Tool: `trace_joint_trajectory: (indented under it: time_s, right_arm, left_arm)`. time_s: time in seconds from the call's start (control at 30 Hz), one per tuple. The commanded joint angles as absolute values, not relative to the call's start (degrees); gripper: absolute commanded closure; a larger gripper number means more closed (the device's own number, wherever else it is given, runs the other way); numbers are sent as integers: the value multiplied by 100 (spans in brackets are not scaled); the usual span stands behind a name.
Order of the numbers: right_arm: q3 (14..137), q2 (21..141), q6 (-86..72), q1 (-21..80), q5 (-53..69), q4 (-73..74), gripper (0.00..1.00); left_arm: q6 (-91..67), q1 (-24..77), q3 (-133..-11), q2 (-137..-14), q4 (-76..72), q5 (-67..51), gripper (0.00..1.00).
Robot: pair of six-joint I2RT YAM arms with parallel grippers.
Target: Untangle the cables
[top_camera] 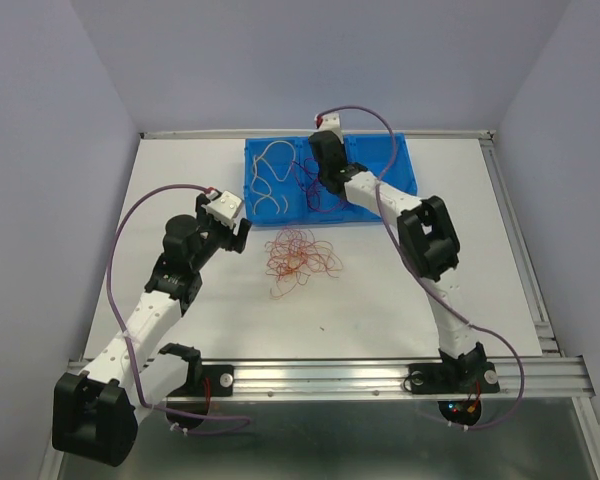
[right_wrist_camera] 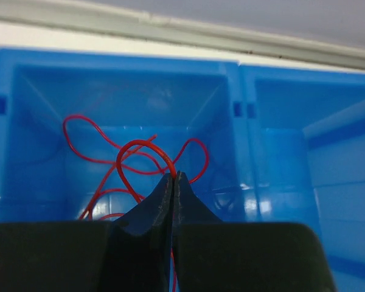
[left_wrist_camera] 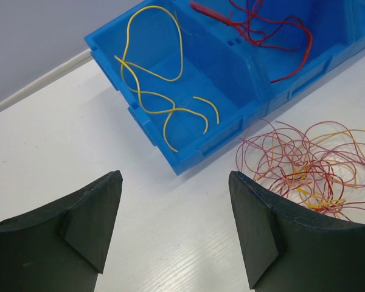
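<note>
Closure complete at right gripper point(right_wrist_camera: 173, 182): fingertips pressed together, pinching a loop of red cable point(right_wrist_camera: 129, 152) at the very tip. Thin red line also visible low in the seam between the two fingers. Positioned above the middle compartment of the blue bin point(right_wrist_camera: 274, 128), reaching over from the near side. Further loops of the same red cable lying on the compartment floor, behind and to the left of the pinch point.

Left gripper point(left_wrist_camera: 173, 188): spread wide, nothing between the fingers. Poised above bare table point(left_wrist_camera: 61, 152), just short of the near left corner of the bin, well apart from the right gripper.

Location of remaining cables:
- Cream-yellow cables point(left_wrist_camera: 151, 85): loose in the left compartment of the bin, several curved strands crossing one another, separated from the red cable by the divider wall.
- Tangled cables point(left_wrist_camera: 304, 164): dark red and orange-pink strands with a few yellow ones, knotted into one loose heap on the table, just in front of the bin and just beside the right-hand finger of the left gripper. In the overhead view, placed between the two arms.

Bin set at the far edge of the table, against the back rail.
</note>
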State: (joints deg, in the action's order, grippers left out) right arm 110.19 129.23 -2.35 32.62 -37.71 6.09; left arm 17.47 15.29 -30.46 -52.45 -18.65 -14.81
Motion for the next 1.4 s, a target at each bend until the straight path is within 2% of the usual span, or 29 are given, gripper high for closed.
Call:
trace_joint_trajectory:
  time_s: [0.0, 0.2, 0.33, 0.43, 0.53, 0.6, 0.73, 0.87, 1.0, 1.17, 1.37]
  right_arm:
    - [11294, 13332, -325, 3208, -3780, 483, 99]
    - [11338, 13650, -545, 3103, -3569, 483, 99]
    - [11312, 13273, -747, 3032, -3385, 483, 85]
    - [11399, 13044, -756, 3023, -3218, 518, 70]
    - [11382, 12684, -861, 3023, -3041, 597, 63]
    - [11303, 12402, -931, 3023, -2954, 650, 61]
    - [10943, 11911, -1098, 3023, -2472, 712, 45]
    - [10364, 11323, -1125, 3076, -1699, 773, 42]
    - [9635, 10619, -1309, 3252, -1486, 923, 41]
    - [8369, 9600, -1459, 3629, -1363, 1090, 40]
    - [7235, 8948, -1538, 4069, -1037, 1107, 36]
  left_arm:
    - [1767, 1512, -3287, -5177, -2127, -1538, 18]
    - [1784, 1503, -3278, -5194, -2127, -1565, 18]
    - [1784, 1503, -3287, -5194, -2127, -1573, 18]
    - [1784, 1494, -3287, -5221, -2127, -1582, 18]
    - [1784, 1503, -3287, -5221, -2127, -1573, 18]
    - [1775, 1503, -3287, -5194, -2127, -1582, 18]
    - [1784, 1503, -3278, -5203, -2127, -1591, 18]
    - [1784, 1494, -3287, -5247, -2127, -1626, 18]
    - [1819, 1494, -3296, -5247, -2101, -1757, 18]
    - [2153, 1503, -3287, -5247, -1802, -2705, 18]
    - [2373, 1503, -3392, -5422, -1468, -3286, 18]
